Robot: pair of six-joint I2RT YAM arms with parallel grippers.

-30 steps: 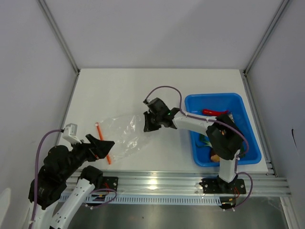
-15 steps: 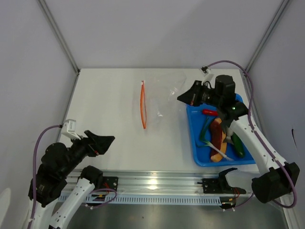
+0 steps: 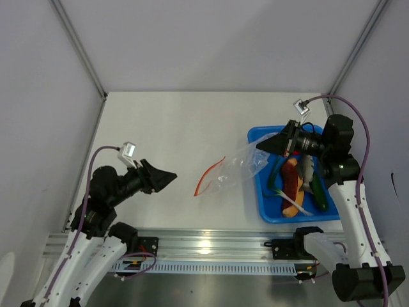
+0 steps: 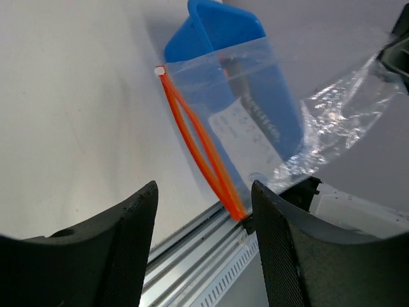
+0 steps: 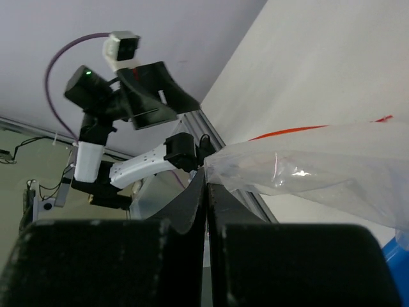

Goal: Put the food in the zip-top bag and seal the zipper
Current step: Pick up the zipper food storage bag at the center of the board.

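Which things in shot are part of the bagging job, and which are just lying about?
Part of the job: zip-top bag; its orange zipper; sausage in bun; cucumber; green onion stalks. The right gripper pinches the bag and the left gripper is open.
Lying about: blue tray, which only holds the food; white table.

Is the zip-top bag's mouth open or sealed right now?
Open: on the zip-top bag, the zipper shows two orange strips bowed apart, left wrist view.
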